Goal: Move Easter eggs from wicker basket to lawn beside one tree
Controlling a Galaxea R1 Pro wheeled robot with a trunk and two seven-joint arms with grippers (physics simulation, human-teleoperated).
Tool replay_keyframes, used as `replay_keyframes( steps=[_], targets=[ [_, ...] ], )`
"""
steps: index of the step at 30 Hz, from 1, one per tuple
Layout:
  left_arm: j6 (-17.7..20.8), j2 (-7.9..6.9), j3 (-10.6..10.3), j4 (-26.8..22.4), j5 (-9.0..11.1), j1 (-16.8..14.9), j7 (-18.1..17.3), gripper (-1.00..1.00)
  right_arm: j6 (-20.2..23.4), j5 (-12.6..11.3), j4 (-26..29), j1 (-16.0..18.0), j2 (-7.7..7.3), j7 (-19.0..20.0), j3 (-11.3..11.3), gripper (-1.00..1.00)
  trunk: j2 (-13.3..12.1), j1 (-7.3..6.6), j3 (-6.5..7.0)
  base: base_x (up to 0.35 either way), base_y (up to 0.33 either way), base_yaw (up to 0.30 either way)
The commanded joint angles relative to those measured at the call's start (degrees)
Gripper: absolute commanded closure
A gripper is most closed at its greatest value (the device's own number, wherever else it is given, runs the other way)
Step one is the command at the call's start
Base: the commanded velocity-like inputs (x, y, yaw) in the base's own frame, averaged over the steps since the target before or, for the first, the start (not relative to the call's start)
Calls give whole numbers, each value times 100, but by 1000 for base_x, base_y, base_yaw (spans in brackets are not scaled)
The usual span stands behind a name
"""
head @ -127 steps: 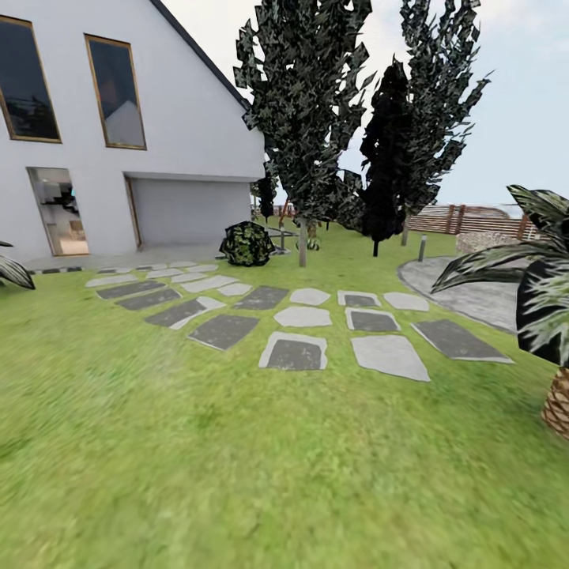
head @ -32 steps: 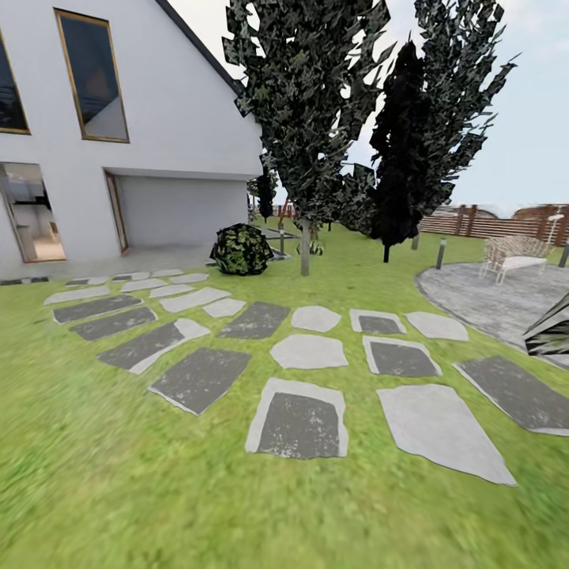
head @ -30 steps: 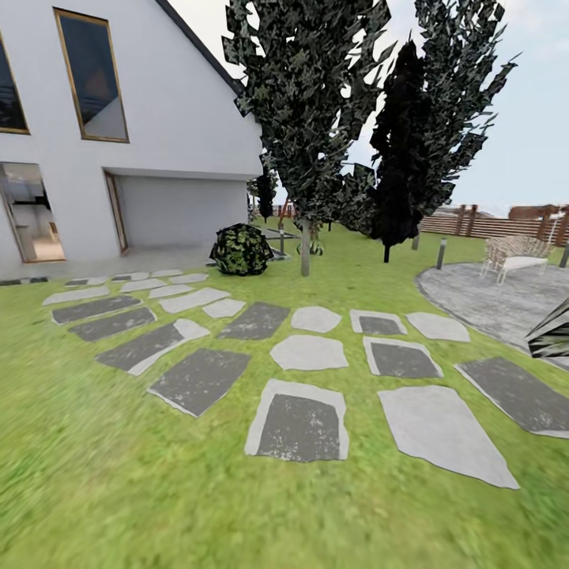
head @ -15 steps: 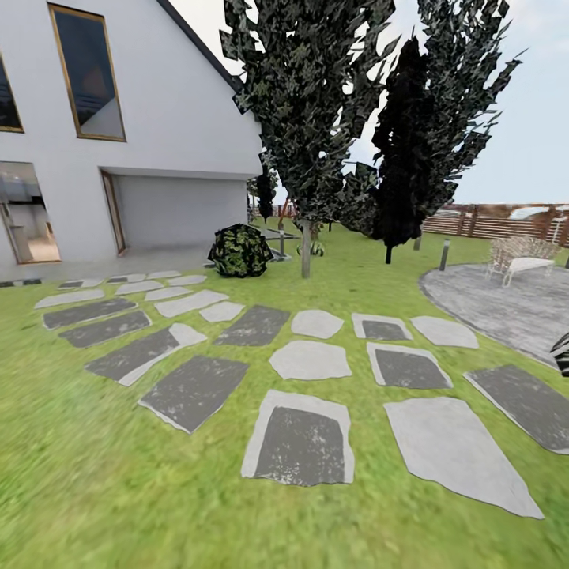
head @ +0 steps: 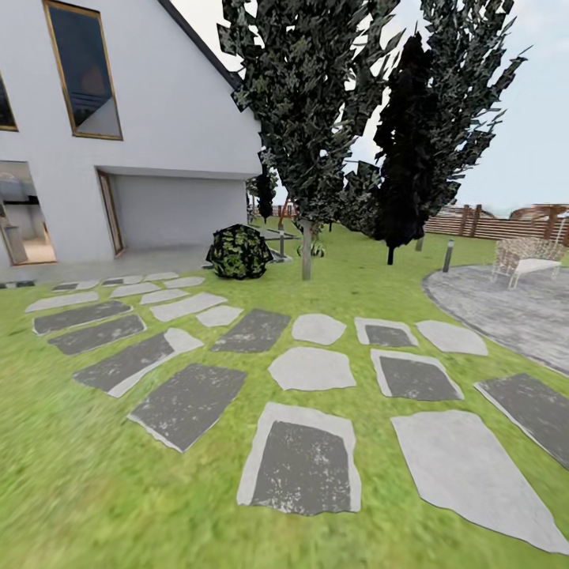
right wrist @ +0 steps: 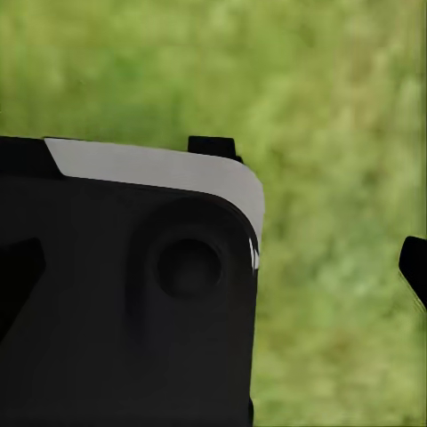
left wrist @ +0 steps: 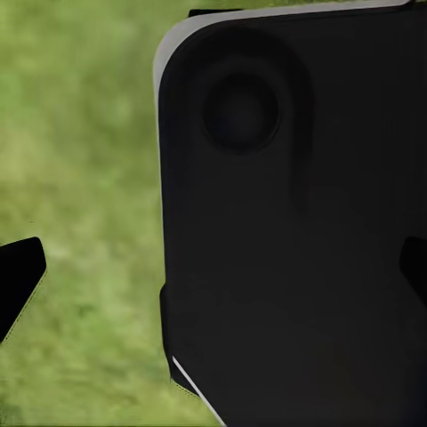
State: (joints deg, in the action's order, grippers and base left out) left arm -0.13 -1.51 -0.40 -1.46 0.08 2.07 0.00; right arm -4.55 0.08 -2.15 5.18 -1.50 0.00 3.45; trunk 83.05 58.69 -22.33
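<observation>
The lawn (head: 87,498) spreads out ahead of me in the head view, crossed by grey stepping stones (head: 300,462). A tree (head: 306,251) with a slim pale trunk and a dark leafy crown stands beyond the stones, near the middle. The Easter eggs and the wicker basket are out of view. In the left wrist view my left gripper (left wrist: 213,280) is open, with its dark fingertips (left wrist: 18,277) at the picture's edges and nothing between them. My right gripper (right wrist: 213,271) is open too, with one fingertip (right wrist: 415,263) over grass.
A white house (head: 118,118) with a garage door stands at the left. A round bush (head: 239,251) sits beside the tree, with a black conifer (head: 405,142) to its right. A paved patio (head: 506,308) with a wicker seat (head: 525,257) and a slat fence (head: 494,225) lie at the right. My dark base (left wrist: 294,222) sits below both grippers.
The camera has moved forward over the lawn, so the stepping stones look larger and nearer. The palm frond at the right edge has slid out of the picture.
</observation>
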Motion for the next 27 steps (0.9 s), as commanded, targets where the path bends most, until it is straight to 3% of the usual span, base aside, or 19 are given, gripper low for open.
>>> replay_keyframes(
  steps=[1, 27],
  targets=[
    [-3, -2, -4, -12, 1, 4, 0, -100, -37, 1, -23, 10, 0, 0, 33, -100, 2, 4, -5, 342, 0, 0],
    [1, 0, -4, -12, 1, 4, 0, -100, -40, 1, -23, 10, 0, 4, 34, -100, 2, 4, -5, 342, 0, -9]
  ],
)
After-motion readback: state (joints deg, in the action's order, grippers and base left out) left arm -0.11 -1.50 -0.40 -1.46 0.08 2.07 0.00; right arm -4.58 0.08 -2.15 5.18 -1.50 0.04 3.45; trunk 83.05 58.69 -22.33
